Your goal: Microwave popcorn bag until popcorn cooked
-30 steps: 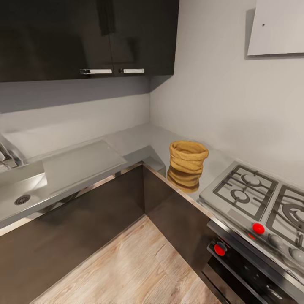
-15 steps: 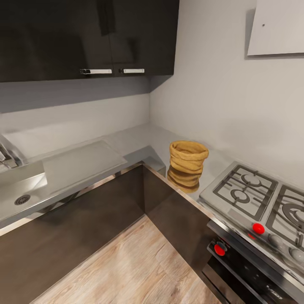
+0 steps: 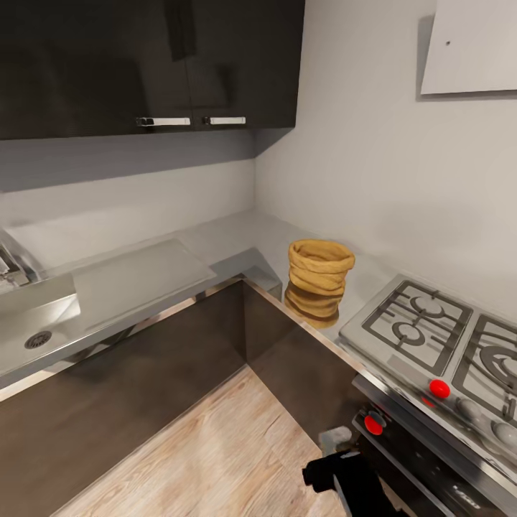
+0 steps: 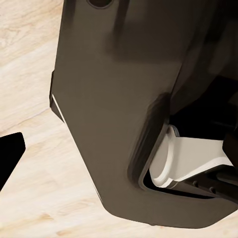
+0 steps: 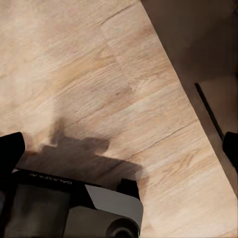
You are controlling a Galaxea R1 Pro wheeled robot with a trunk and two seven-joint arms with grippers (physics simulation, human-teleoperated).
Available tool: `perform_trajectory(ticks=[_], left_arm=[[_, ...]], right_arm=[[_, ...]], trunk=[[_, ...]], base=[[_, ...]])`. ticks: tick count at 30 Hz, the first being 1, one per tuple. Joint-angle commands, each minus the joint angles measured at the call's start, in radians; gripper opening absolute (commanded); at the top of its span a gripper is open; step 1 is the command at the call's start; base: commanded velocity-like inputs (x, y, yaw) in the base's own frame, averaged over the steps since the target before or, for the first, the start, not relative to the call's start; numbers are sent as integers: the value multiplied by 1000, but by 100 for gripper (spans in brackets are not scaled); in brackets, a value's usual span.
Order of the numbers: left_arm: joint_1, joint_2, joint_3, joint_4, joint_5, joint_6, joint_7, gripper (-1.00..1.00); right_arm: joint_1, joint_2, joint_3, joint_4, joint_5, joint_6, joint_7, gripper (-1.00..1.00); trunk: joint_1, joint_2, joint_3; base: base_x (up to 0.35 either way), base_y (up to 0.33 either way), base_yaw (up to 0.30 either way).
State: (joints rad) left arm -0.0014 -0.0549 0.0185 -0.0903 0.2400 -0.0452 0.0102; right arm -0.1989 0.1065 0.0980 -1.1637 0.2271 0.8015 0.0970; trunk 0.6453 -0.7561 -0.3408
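The tan-brown crumpled popcorn bag (image 3: pixel 319 281) stands upright on the grey glossy countertop (image 3: pixel 237 240), in the corner just left of the gas hob. Its rolled rim is open; the popcorn is hidden inside. The microwave is out of view. A dark part of my right arm (image 3: pixel 339 472) rises at the bottom of the head view, well below and in front of the bag. My right gripper (image 5: pixel 119 148) is open over the wooden floor, fingertips (image 5: pixel 11 151) far apart. My left gripper (image 4: pixel 119 148) looks open beside my own dark base, one fingertip (image 4: pixel 10 153) at the picture's edge.
A gas hob (image 3: pixel 431 327) with red knobs (image 3: pixel 439 388) sits right of the bag above a steel oven (image 3: pixel 431 459). A sink (image 3: pixel 36 319) and drainboard lie to the left. Dark wall cabinets (image 3: pixel 143 64) hang above. Dark base cabinets (image 3: pixel 179 359) enclose the wooden floor (image 3: pixel 215 452).
A dark part of my right arm has come up into the bottom of the head view. The bag and the kitchen have not moved.
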Motion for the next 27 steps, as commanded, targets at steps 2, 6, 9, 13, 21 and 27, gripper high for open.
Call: perform_trajectory(ticks=[2, 6, 9, 13, 21, 27], left_arm=[[0, 0, 1, -1, 4, -2, 1, 100], [0, 0, 1, -1, 4, -2, 1, 100], [0, 0, 1, -2, 4, -2, 1, 100], [0, 0, 1, -2, 4, -2, 1, 100], [0, 0, 1, -2, 3, -2, 1, 100], [0, -3, 0, -3, 1, -2, -1, 100]], right_arm=[[-60, 9, 5, -81, 10, 118, 60, 100], [-332, 26, 7, -126, 8, 246, 112, 100], [-519, 40, 6, -128, 8, 246, 116, 100], [-703, 39, -2, -119, 6, 246, 115, 100], [-1091, -32, -128, 213, 8, 246, 102, 100], [-1289, -182, -148, 430, 14, 246, 101, 100]], trunk=[[0, -1, -1], [0, -1, -1], [0, -1, -1], [0, -1, -1], [0, -1, -1], [0, -1, -1]], base=[[0, 0, 0], [0, 0, 0], [0, 0, 0], [0, 0, 0], [0, 0, 0], [0, 0, 0]])
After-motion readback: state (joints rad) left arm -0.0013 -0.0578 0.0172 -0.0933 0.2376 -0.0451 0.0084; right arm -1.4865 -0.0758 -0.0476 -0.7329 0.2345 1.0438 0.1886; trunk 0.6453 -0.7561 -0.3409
